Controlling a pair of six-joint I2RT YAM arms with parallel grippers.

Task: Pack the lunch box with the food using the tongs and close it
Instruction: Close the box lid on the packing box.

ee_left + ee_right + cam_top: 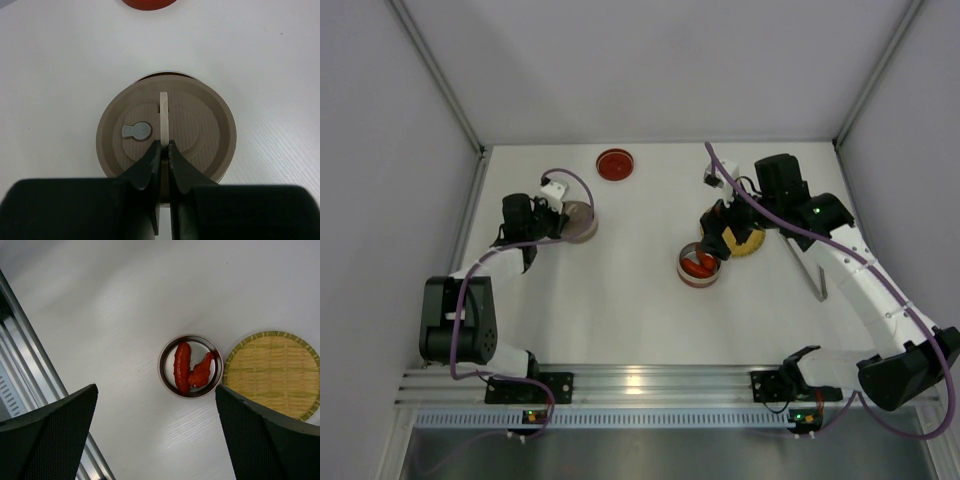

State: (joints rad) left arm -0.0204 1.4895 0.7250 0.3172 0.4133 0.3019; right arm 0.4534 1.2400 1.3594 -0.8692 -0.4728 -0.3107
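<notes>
A steel tin [686, 276] of the lunch box holds the food [182, 367], two elongated red pieces, beside the round yellow woven plate [272, 372]. My right gripper [156, 390] hangs wide open above the tin, holding nothing; in the top view this right gripper [718, 235] is over the tin's far edge. The grey tongs [808, 268] lie on the table right of the plate. At the left, a round beige lid [200, 130] rests on a metal container. My left gripper [164, 146] is shut on the lid's thin upright cream handle [163, 107].
A red round disc [615, 163] lies near the back wall, just beyond the beige lid [582, 222]. White walls enclose the table on three sides. An aluminium rail [640, 380] runs along the near edge by the arm bases.
</notes>
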